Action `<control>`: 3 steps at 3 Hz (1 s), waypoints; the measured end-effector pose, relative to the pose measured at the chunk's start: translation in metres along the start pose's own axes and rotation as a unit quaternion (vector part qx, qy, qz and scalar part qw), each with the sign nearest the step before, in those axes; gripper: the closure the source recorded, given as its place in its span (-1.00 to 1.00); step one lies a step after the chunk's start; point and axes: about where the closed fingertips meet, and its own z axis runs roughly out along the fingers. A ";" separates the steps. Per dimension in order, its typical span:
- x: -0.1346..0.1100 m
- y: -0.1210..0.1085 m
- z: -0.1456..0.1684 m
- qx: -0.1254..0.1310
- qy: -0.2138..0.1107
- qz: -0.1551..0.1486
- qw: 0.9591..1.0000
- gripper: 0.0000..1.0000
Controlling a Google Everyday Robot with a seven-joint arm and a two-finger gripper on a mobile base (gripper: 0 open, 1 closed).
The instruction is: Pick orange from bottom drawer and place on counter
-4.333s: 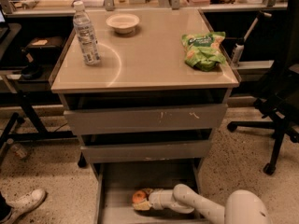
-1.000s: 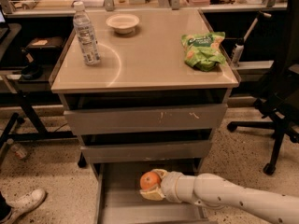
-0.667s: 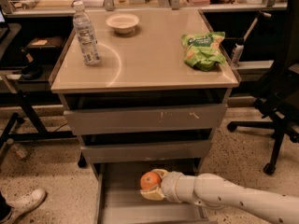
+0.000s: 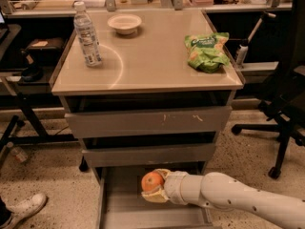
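end effector (image 4: 154, 185): low in the middle of the view, at the tip of the white arm (image 4: 228, 200) that comes in from the lower right; clamped on the orange, one beige finger above it and one below
fingers (image 4: 153, 197): both touching the fruit, lower one cupping it from under
orange (image 4: 151, 180): in the end effector's grip, over the open bottom drawer, just under the front of the middle drawer; gap to the drawer floor cannot be told
bottom drawer (image 4: 123, 210): pulled open, directly below and around the end effector, plain grey floor showing to the left of it and toward the camera
middle drawer (image 4: 147, 154): just above the end effector, pulled out a little
top drawer (image 4: 147, 122): higher above the end effector, scuffed front, also out a little
counter (image 4: 152, 66): well above the end effector, glossy beige top of the cabinet
water bottle (image 4: 87, 34): upright on the counter, far up and to the left of the end effector
white bowl (image 4: 125, 23): on the counter's far edge, up and slightly left of the end effector, near the bottle but apart from it
green chip bag (image 4: 207, 51): lying on the counter, up and to the right of the end effector, near the right edge
office chair (image 4: 285, 104): on the floor right of the cabinet, up and right of the end effector
white shoe (image 4: 25, 209): on the speckled floor, far left of the end effector, about level with it
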 end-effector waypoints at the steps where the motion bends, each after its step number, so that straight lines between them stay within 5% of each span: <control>1: -0.028 0.008 -0.021 0.006 0.004 -0.021 1.000 1.00; 2: -0.058 0.018 -0.044 0.015 0.006 -0.053 0.998 1.00; 3: -0.063 0.020 -0.048 0.016 0.007 -0.054 0.998 1.00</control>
